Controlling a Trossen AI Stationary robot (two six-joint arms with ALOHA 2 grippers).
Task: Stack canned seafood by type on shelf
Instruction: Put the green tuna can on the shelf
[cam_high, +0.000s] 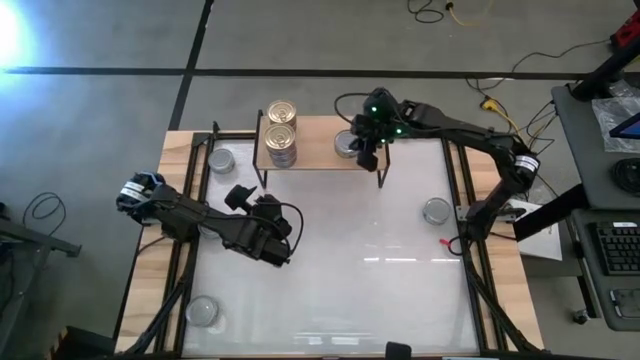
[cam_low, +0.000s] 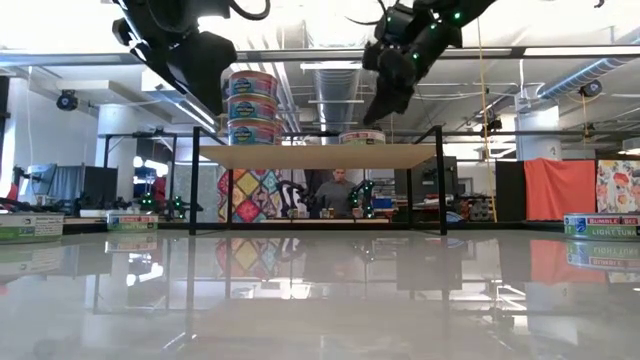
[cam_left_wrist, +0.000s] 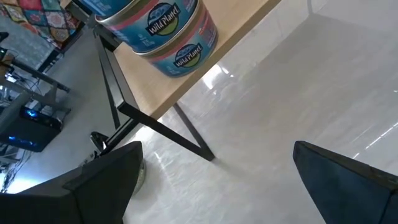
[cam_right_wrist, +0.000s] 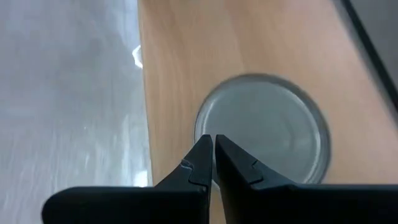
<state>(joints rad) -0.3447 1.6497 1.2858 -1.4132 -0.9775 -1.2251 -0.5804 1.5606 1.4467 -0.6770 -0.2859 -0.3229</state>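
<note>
On the shelf (cam_high: 320, 150) sits a silver-lidded tin (cam_right_wrist: 264, 134), and my right gripper (cam_right_wrist: 213, 155) hangs just above its near rim, fingers pressed tight together with nothing between them. At the shelf's other end stands the gold-lidded stack (cam_high: 281, 132), tins piled one on another, well apart from the silver one. Out on the white table (cam_high: 330, 270), more silver tins wait: one by the shelf's left leg (cam_high: 221, 158), one near my right arm's base (cam_high: 436, 210), one at the near left corner (cam_high: 203, 310). My left gripper (cam_high: 240, 197) hovers over the table in front of the gold stack, fingers spread wide and holding nothing. The risk, as I judge it: my shut fingers are so close to the silver tin that a careless drop or sideways sweep could shove it toward the board's edge, and my left side swinging near the tall gold pile could topple it. Hard to call: I can't count the gold stack for sure from above.
</note>
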